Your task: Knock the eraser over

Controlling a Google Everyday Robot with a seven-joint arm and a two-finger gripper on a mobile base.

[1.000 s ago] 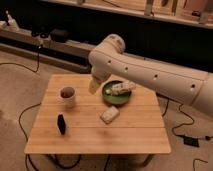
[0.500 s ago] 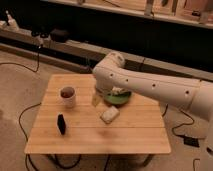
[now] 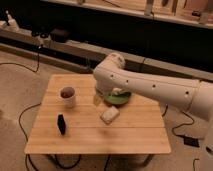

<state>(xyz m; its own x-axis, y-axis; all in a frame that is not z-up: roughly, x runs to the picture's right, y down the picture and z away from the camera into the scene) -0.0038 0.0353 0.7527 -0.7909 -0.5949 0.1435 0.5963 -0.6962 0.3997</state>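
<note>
Camera view: a small black rectangular eraser (image 3: 61,124) stands upright on the light wooden worktop (image 3: 140,135), nearer the camera than a white mug (image 3: 67,96). The white arm's end effector (image 3: 98,99) hangs between the mug and a green dish (image 3: 120,98), well apart from the eraser. Whether the end effector is open or closed cannot be told.

we can read no text, brand or number on anything here. the gripper (image 3: 98,98) hangs over the table (image 3: 135,135), between the mug (image 3: 67,95) and the green bowl (image 3: 120,99).
</note>
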